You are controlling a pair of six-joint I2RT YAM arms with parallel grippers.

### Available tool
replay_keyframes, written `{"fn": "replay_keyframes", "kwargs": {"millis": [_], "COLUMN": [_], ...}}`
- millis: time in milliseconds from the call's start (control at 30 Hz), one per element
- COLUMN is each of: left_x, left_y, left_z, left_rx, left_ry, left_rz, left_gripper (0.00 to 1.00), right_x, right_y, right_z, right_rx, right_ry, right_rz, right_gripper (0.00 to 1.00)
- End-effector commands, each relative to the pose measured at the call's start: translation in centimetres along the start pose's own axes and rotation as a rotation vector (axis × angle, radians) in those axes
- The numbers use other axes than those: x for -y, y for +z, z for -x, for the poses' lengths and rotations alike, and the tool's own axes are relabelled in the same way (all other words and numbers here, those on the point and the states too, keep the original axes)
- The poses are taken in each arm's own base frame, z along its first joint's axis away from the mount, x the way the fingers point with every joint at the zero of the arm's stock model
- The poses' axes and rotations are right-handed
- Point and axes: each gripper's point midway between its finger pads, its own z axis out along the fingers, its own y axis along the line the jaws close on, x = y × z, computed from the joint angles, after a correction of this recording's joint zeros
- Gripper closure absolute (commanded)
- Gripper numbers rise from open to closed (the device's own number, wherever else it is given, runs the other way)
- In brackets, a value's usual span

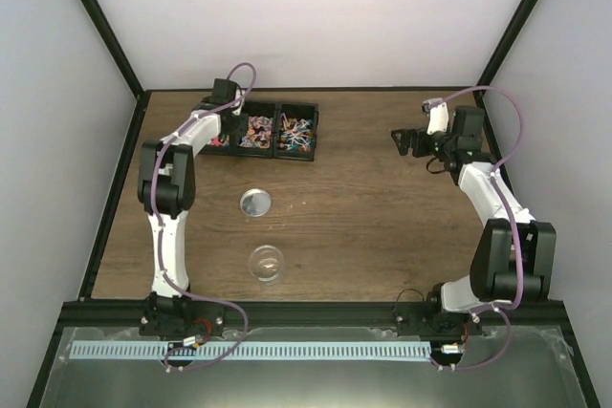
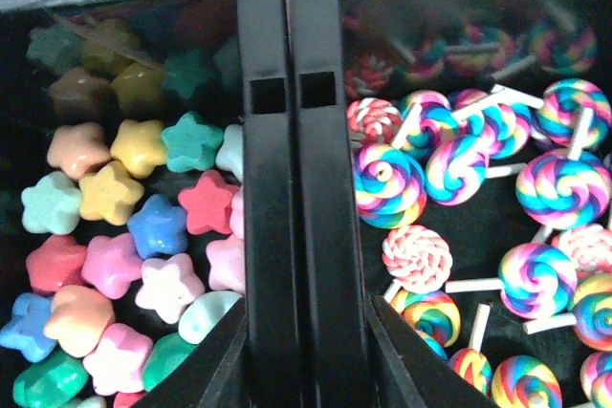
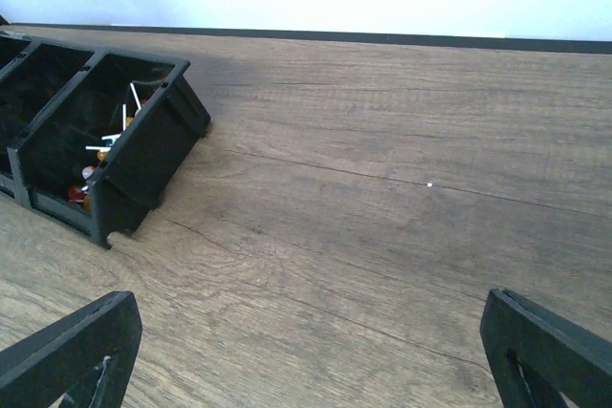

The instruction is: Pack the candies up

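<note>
The candies lie in black bins (image 1: 266, 131) at the back left of the table. In the left wrist view one bin holds star candies (image 2: 124, 236) in pink, yellow, blue, green and red. The adjoining bin holds swirled lollipops (image 2: 478, 207) on white sticks. My left gripper (image 2: 306, 370) is closing low over these bins, one finger on each side of the two adjoining bin walls (image 2: 287, 188), gripping them. It also shows in the top view (image 1: 227, 119). My right gripper (image 1: 406, 140) is open and empty above bare table at the back right (image 3: 311, 360). The clear round jar (image 1: 267, 263) stands open at the front middle.
The jar's round lid (image 1: 254, 203) lies flat on the wooden table (image 1: 382, 226) between the jar and the bins. The rightmost bin (image 3: 115, 140) shows at the left of the right wrist view. Black frame posts and white walls enclose the table.
</note>
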Motion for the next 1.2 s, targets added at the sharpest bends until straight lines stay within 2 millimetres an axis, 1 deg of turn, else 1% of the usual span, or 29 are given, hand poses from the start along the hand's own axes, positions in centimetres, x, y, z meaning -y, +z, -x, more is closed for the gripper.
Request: {"fn": "replay_keyframes", "kwargs": {"millis": [0,133,267,367,433,533,600,700,767,833,900,933,967,1033,1100,1133,1167], "left_x": [3.0,6.2,10.3,14.1,16.7,19.7,21.1,22.6,23.4,23.9,24.1,24.1,24.0,23.4,22.0,21.1,20.1], "left_y": [-1.4,-2.5,-3.6,-4.4,-5.1,-6.3,-6.8,-7.1,-7.4,-7.7,-8.2,-8.7,-9.3,-11.1,-13.8,-15.2,-16.8], "left_z": [1.2,1.1,0.1,-1.5,-2.8,-4.8,-6.0,-7.3,-7.6,-7.4,-6.9,-6.5,-5.9,-4.2,-2.3,-1.5,-0.9], "left_rx": [0.037,0.043,0.037,0.018,0.003,-0.007,-0.015,-0.038,-0.040,-0.028,-0.019,-0.012,-0.004,0.040,0.109,0.145,0.180], "left_ry": [0.047,0.080,0.126,0.162,0.197,0.239,0.250,0.230,0.223,0.223,0.212,0.213,0.213,0.212,0.203,0.202,0.205], "left_rz": [-0.092,-0.160,-0.223,-0.283,-0.320,-0.360,-0.378,-0.395,-0.401,-0.394,-0.400,-0.402,-0.403,-0.407,-0.421,-0.432,-0.444], "left_gripper": [0.74,0.77,0.78,0.78,0.80,0.81,0.81,0.80,0.80,0.79,0.72,0.65,0.54,0.27,0.06,0.01,0.00], "right_x": [-0.4,-0.3,-0.3,-0.3,-0.3,-0.4,-0.5,-0.8,-0.9,-1.0,-1.1,-1.3,-1.4,-1.9,-2.5,-2.7,-3.0], "right_y": [0.0,0.1,0.1,0.0,-0.1,-0.2,-0.3,-0.5,-0.6,-0.6,-0.6,-0.5,-0.5,-0.5,-0.4,-0.3,-0.2], "right_z": [1.9,1.7,1.5,1.3,1.2,1.1,1.0,0.7,0.5,0.4,0.3,0.4,0.4,0.6,0.9,1.0,1.1], "right_rx": [0.032,0.025,0.021,0.017,0.014,0.012,0.011,0.008,0.006,0.004,0.002,0.003,0.004,0.010,0.015,0.016,0.017], "right_ry": [-0.013,-0.006,-0.004,-0.003,-0.003,-0.002,-0.001,0.003,0.006,0.006,0.005,0.003,-0.001,-0.010,-0.020,-0.024,-0.028], "right_rz": [0.003,-0.001,0.000,-0.002,-0.002,-0.002,0.001,0.007,0.010,0.017,0.028,0.036,0.046,0.073,0.100,0.111,0.122], "right_gripper": [0.00,0.00,0.00,0.00,0.00,0.00,0.00,0.00,0.00,0.00,0.00,0.00,0.00,0.00,0.00,0.00,0.00]}}
